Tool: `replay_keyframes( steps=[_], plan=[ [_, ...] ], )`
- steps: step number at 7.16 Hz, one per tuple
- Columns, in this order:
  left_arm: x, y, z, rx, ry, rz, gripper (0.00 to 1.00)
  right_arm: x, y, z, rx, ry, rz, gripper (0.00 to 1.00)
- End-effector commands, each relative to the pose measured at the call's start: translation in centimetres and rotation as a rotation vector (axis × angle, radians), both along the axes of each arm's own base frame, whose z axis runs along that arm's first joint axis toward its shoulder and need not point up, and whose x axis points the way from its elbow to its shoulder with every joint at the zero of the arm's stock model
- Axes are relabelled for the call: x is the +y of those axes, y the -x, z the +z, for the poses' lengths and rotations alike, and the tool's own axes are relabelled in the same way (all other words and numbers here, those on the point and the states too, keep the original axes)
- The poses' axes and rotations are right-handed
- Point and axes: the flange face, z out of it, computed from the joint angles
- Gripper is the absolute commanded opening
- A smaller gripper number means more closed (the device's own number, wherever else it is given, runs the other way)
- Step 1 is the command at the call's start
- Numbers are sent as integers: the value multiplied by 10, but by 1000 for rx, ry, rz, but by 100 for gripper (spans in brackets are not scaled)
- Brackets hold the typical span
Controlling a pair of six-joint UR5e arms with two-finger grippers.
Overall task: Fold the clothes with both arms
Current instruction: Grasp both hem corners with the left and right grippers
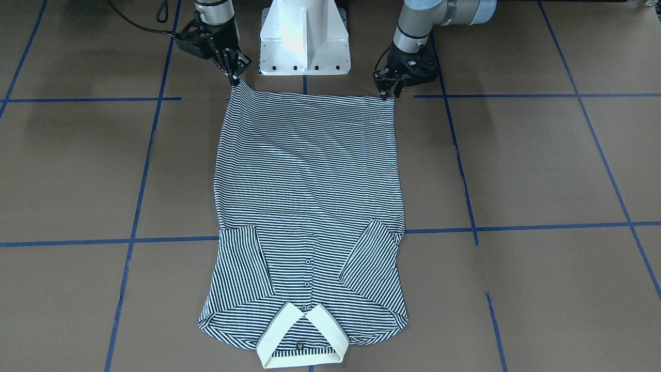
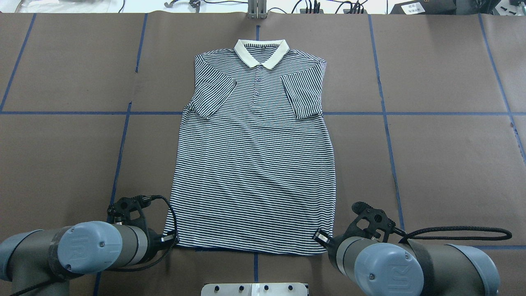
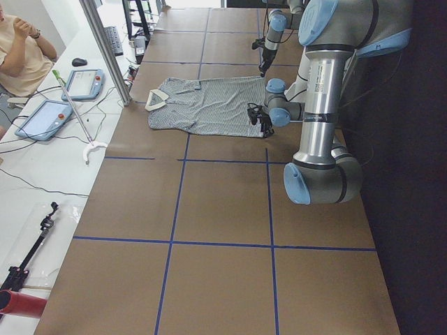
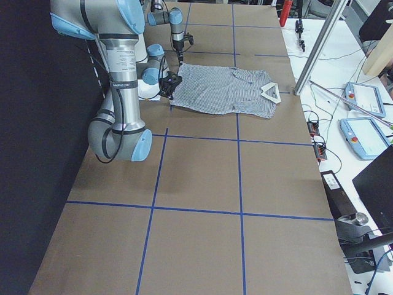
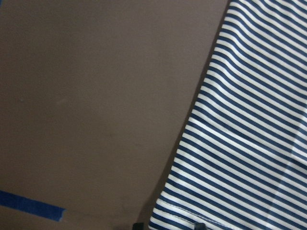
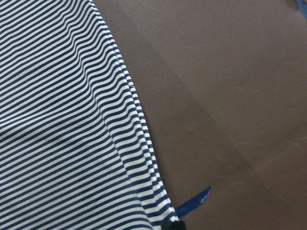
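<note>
The shirt (image 2: 254, 172) lies face up along the middle of the surface (image 2: 431, 164). Its hem is at the robot's edge and its collar (image 2: 259, 51) points to the far edge. Both short sleeves are turned in over the chest.

The step in hand looks like taking hold of the two hem corners for the lengthwise fold. The right gripper (image 1: 233, 72) is clamped on its hem corner, and the cloth there rises in a small peak to its tips. The left gripper (image 1: 390, 92) is down at the other hem corner, which lies flat. Its wrist view shows two dark tips set apart with the hem edge between them (so apart, not yet pinching, as far as I can judge).

The next move probably calls for the left gripper to close on its corner. Both arms would then lift together and carry the hem evenly toward the collar, keeping the cloth taut between them so the fold lands square.
</note>
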Motion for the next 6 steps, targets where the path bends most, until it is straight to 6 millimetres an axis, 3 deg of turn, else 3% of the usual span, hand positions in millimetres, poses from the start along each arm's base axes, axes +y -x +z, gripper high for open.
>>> replay_keyframes(
  steps=[1, 6],
  plan=[
    [0, 0, 0, -1, -1, 1, 46, 0, 0, 0, 1, 1, 0, 0],
    [2, -6, 2, -6, -4, 12, 42, 0, 2, 2, 5, 1, -3, 0]
  ],
)
